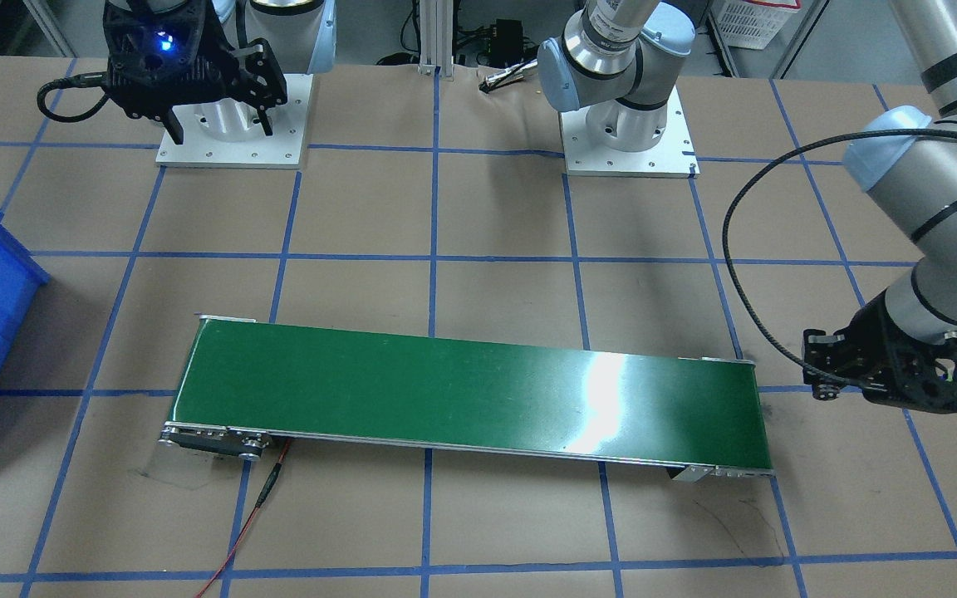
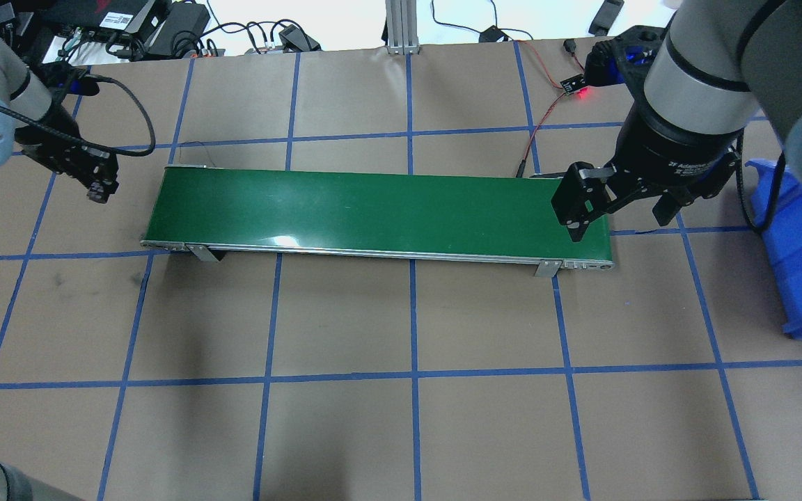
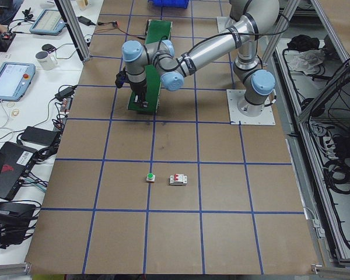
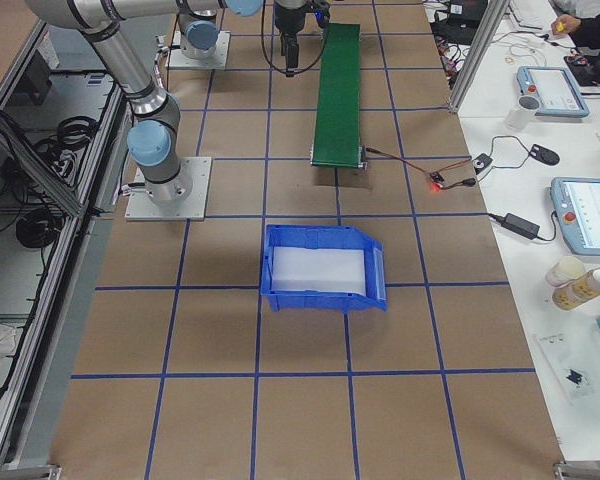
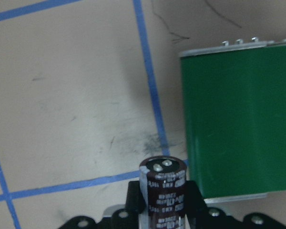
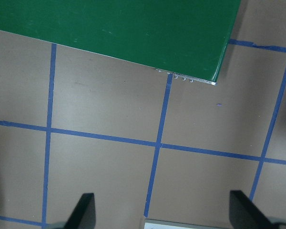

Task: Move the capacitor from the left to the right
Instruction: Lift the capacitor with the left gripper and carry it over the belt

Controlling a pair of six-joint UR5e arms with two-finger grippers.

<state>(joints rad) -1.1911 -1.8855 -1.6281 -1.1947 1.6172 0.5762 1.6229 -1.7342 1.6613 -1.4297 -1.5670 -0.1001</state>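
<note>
The capacitor (image 5: 163,188), a stubby dark cylinder with silvery print and a dark top, stands upright between my left gripper's fingers (image 5: 133,196) in the left wrist view. My left gripper (image 2: 98,184) is shut on it, hovering over the paper just off the left end of the green conveyor belt (image 2: 373,209). It also shows in the front view (image 1: 821,371), where the capacitor is hidden. My right gripper (image 2: 620,216) is open and empty, high up beside the belt's right end (image 6: 114,24); its fingers (image 6: 83,212) frame bare table.
A blue bin (image 2: 798,257) stands on the table past the belt's right end. A green-capped push button (image 3: 150,177) and a white breaker (image 3: 177,179) lie on the table's left part. A red wire (image 1: 262,498) runs from the belt. Blue tape grids the brown table.
</note>
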